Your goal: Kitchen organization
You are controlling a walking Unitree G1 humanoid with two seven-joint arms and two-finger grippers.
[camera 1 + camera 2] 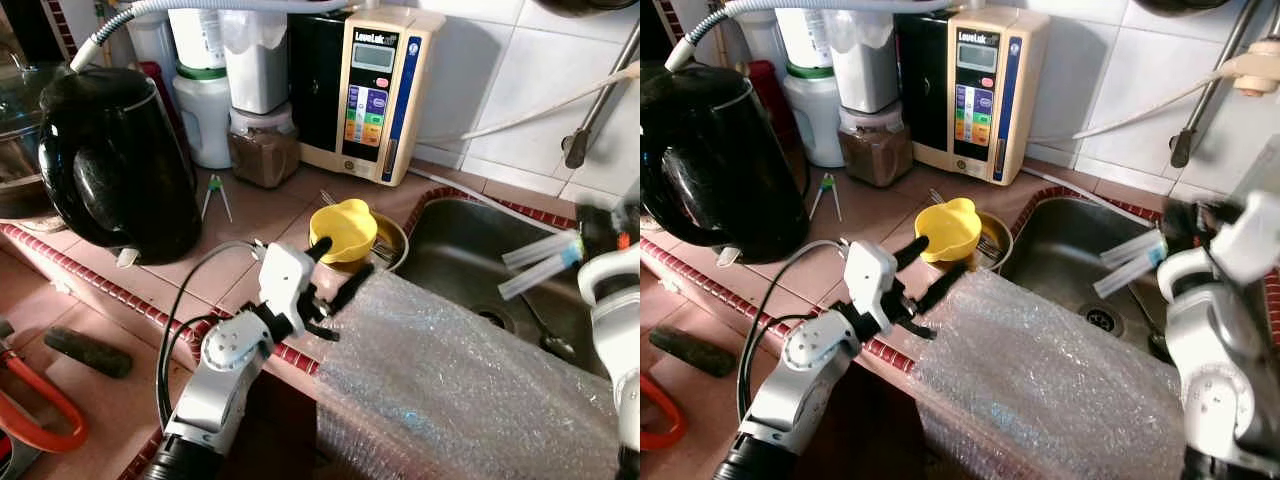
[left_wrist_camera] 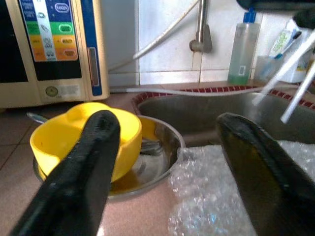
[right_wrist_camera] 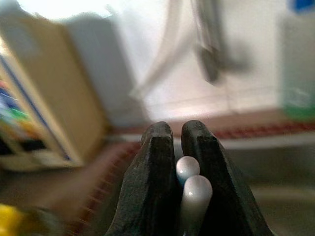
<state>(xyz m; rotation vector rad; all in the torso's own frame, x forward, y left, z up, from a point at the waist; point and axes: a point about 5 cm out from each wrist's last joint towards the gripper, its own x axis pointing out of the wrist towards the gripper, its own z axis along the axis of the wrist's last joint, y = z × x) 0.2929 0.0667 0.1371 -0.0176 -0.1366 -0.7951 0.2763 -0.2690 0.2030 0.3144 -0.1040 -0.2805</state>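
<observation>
A yellow bowl [image 1: 343, 228] sits inside a shallow steel bowl [image 1: 392, 240] on the tiled counter, just left of the steel sink [image 1: 460, 250]. My left gripper [image 1: 345, 265] is open right in front of the yellow bowl [image 2: 74, 140], one finger toward it and the other over the bubble wrap [image 1: 450, 380]; nothing is between the fingers. Over the sink's right side, my right gripper [image 1: 592, 230] is shut on two pale plastic sticks [image 1: 540, 262], whose rounded ends [image 3: 194, 191] show between its fingers [image 3: 158, 147].
A black kettle [image 1: 115, 160] stands at the left. A beige water machine [image 1: 375, 95], a jar of brown powder [image 1: 263, 150] and white containers line the back wall. The tap pipe [image 1: 590, 110] rises behind the sink, with a soap bottle [image 2: 242, 51] beside it.
</observation>
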